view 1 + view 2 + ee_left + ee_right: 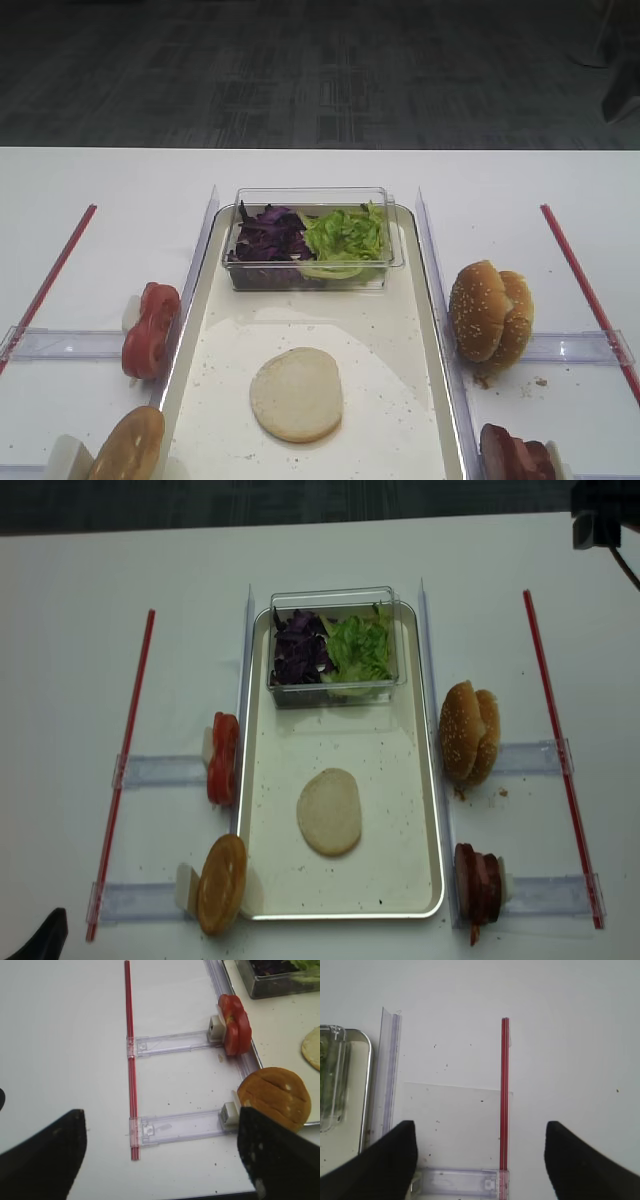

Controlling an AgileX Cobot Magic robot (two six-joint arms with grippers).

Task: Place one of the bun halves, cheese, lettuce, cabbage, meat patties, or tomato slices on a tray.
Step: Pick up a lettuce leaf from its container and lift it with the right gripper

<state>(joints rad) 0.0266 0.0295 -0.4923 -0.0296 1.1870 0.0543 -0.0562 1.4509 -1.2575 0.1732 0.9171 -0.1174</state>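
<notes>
No words or labels can be read anywhere. On the left of the white bench (80, 600), the stack of bright red shiny tomato slices (222, 758) stands on edge just outside the big cream-white tray with a silver rim (400, 810). Below it stands a golden-brown round bun half (221, 884), also on edge. In the left wrist view the left jaws (160, 1155) are spread wide over the bench, with nothing between them, and both black fingers (45, 1160) are cut off by the picture edge. The tomato slices and bun half lie just beside the right finger. On the tray lies a flat pale cream bun disc (329, 811), near the middle. Behind it sits a small clear plastic tub (335, 645) with dark purple shredded cabbage (297, 650) on the left and bright green ruffled lettuce (360, 645) on the right. Right of the tray stand sesame-seeded bun halves (470, 733) and, lower down, dark reddish-brown meat patties (478, 882), partly cut off in the first high view. The right jaws (480, 1160) are spread wide and empty over bare bench, with the tray edge just to their left and no food between them.
</notes>
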